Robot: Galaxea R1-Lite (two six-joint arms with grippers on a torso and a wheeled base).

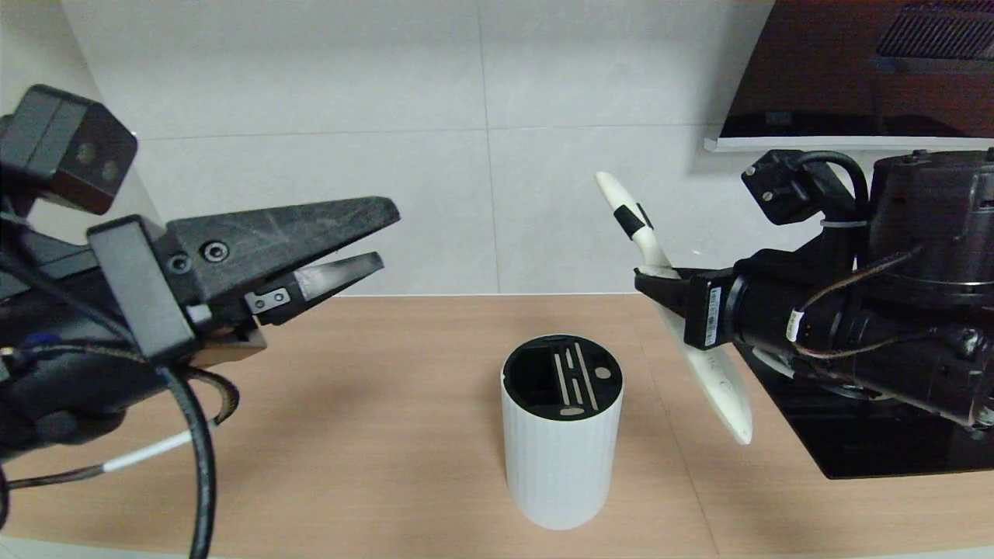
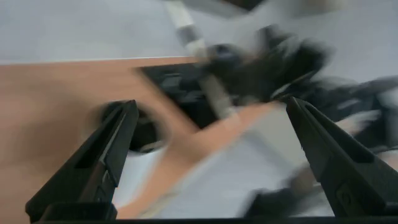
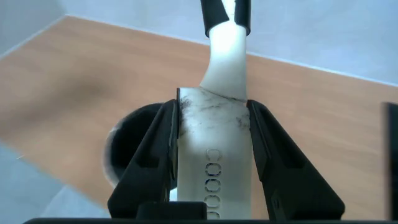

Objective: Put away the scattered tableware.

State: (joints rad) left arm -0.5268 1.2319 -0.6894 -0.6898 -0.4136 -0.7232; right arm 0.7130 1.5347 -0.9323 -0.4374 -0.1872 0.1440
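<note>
R hand [image 1: 660, 286] pinching white spatula [image 1: 722, 380] mid-length, tilted, right of holder [image 1: 561, 458] | L hand [image 1: 384, 235] spread, empty | RISK: blade missing slot [image 1: 571, 376], striking rim, tipping holder

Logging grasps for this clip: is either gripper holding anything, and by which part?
The right gripper is shut on the white spatula where its handle widens into the blade, handle pointing up. The left gripper is open and holds nothing.
</note>
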